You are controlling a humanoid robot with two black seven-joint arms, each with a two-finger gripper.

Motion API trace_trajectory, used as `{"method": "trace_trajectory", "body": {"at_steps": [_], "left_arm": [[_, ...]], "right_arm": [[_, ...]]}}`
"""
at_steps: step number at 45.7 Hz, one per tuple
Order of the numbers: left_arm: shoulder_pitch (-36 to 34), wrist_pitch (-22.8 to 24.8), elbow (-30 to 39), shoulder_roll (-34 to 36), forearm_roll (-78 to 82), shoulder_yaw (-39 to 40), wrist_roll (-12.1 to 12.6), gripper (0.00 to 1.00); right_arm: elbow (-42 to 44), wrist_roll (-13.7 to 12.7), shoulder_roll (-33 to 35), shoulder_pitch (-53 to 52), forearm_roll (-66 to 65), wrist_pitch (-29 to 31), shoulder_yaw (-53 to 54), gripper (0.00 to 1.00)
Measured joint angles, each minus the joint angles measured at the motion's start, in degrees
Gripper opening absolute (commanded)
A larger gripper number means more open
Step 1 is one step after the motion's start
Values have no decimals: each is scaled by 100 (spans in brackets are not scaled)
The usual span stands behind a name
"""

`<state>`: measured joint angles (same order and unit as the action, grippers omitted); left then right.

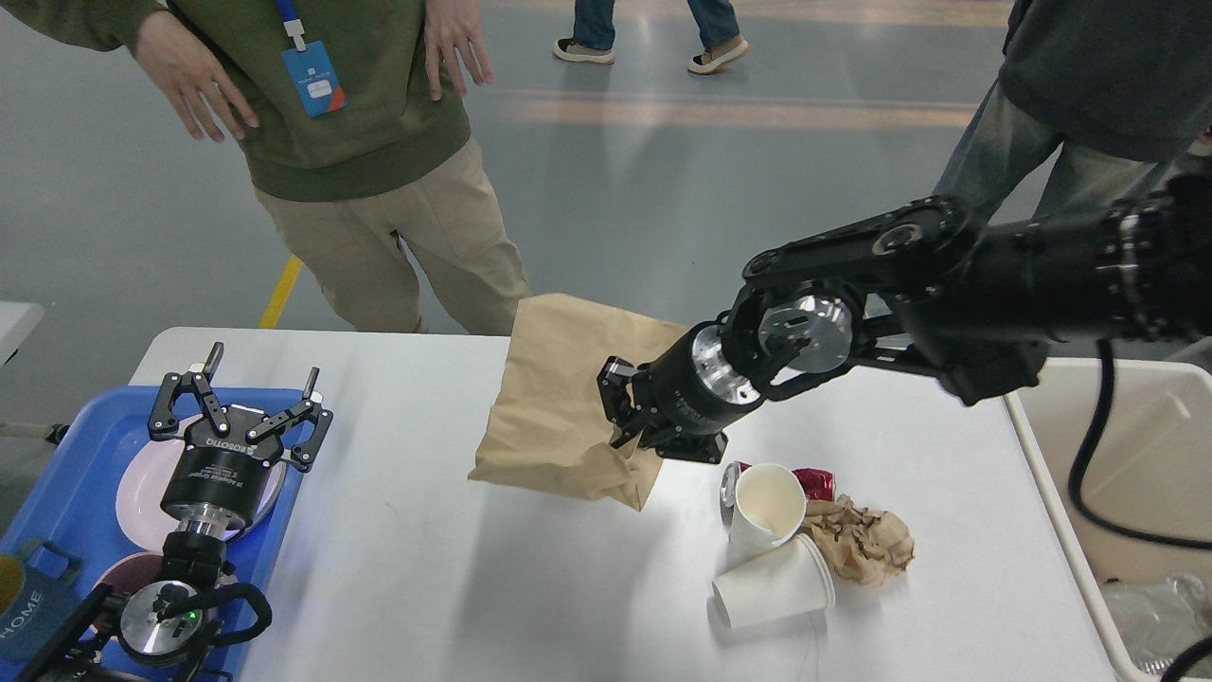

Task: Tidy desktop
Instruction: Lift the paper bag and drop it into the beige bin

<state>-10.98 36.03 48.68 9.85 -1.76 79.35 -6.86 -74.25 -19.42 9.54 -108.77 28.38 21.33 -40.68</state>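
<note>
My right gripper (632,428) had its fingers clenched on the lower right edge of a brown paper bag (559,398), which hung clear of the bench (407,568) and cast a soft shadow on the white top beneath it. The bag sagged crumpled where I pinched it and tilted up toward twelve o'clock, its upper edge reaching past the bench's far rim.

At about four o'clock from the bag lay a small cluster: one white paper cup (765,507) standing tilted with its mouth toward me, a second white cup (775,592) lying on its side just at six o'clock of the first and touching it, a wad of crumpled brown paper (866,542) at three o'clock of the cups, and a red can (814,483) partly hidden behind the tilted cup.

My left gripper (248,403) hovered at nine o'clock, fingers released and spread, over a blue tray (71,493) holding a pale plate (137,493). A beige bin (1136,445) stood off the bench's three o'clock edge. A person in a green sweater (360,114) stood at the far side.
</note>
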Motion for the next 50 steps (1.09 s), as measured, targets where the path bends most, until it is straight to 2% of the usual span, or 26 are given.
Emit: {"method": "trace_trajectory", "body": {"at_steps": [8, 15, 18, 21, 27, 31, 36, 42, 50], "left_arm": [[1, 0, -3, 0, 0, 1, 0, 97], [3, 0, -3, 0, 0, 1, 0, 97], [3, 0, -3, 0, 1, 1, 0, 97], [3, 0, -5, 0, 0, 2, 0, 97], [2, 0, -5, 0, 0, 1, 0, 97], [0, 0, -5, 0, 0, 1, 0, 97], [-1, 0, -5, -1, 0, -3, 0, 97], [-1, 0, -6, -1, 0, -7, 0, 97], [-1, 0, -8, -1, 0, -8, 0, 97]], "right_arm": [[-75, 60, 360, -1376, 0, 1364, -1437, 0], [-224, 187, 479, -2480, -220, 2222, -2945, 0], [-321, 333, 536, -2821, -557, 2474, -3418, 0], [-430, 587, 584, -3023, -969, 2637, -3808, 0], [-681, 1287, 608, -3248, -1705, 2736, -4574, 0], [-759, 1618, 618, -3311, -1896, 2744, -4941, 0], [-777, 1672, 733, -3319, -1932, 2719, -5072, 0], [-586, 1659, 1213, -3175, -2036, 2571, -5342, 0], [0, 1602, 2387, -2355, -2320, 1963, -5593, 0]]}}
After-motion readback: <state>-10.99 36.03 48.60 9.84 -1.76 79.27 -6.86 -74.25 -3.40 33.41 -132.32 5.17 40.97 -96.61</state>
